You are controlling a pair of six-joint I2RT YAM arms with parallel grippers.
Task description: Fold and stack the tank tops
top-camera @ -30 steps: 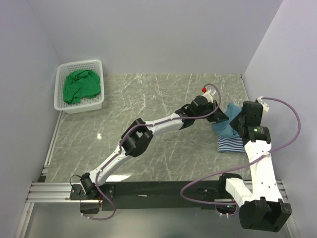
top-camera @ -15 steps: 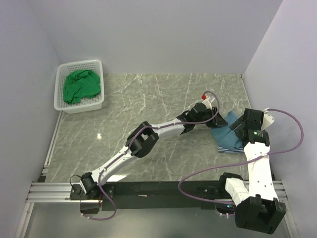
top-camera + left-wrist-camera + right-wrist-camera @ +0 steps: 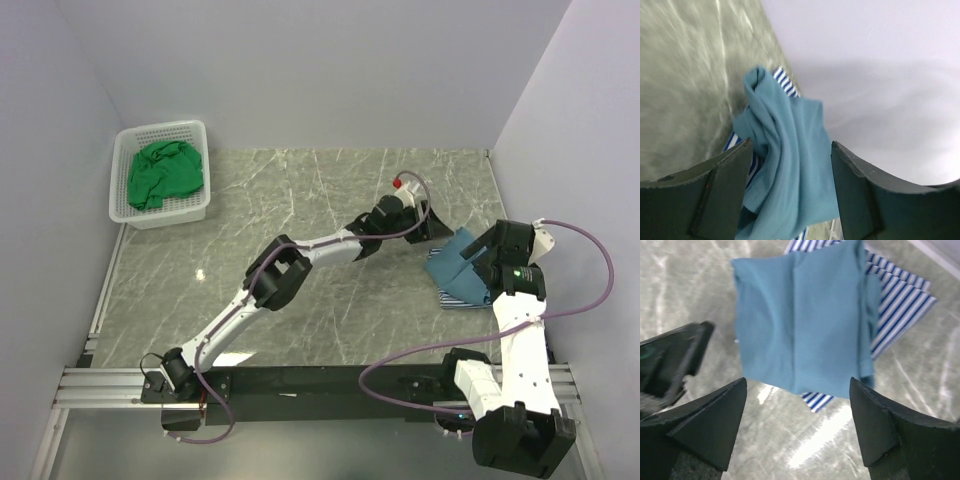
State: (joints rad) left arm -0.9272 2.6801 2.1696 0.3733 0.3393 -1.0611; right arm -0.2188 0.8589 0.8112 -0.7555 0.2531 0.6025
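The teal-blue tank top (image 3: 452, 266) lies folded on the folded navy-and-white striped tank top (image 3: 462, 299) at the table's right side. In the left wrist view the teal top (image 3: 785, 170) looks rumpled, with stripes (image 3: 784, 81) peeking out behind it. From the right wrist it is a flat square (image 3: 800, 325) over the striped top (image 3: 900, 295). My left gripper (image 3: 428, 231) (image 3: 791, 145) stands open just left of the pile. My right gripper (image 3: 478, 260) (image 3: 797, 382) stands open over its right edge. Neither holds anything. The green tank top (image 3: 163, 172) lies crumpled in the basket.
The white lattice basket (image 3: 195, 128) stands at the back left by the wall. Walls close the table on the left, back and right; the pile lies close to the right wall. The left gripper's finger (image 3: 670, 365) shows in the right wrist view.
Both grippers have gone from shut to open and let go of the teal top, which now lies on the striped one. The left gripper has moved down and slightly left; the right has backed off slightly.
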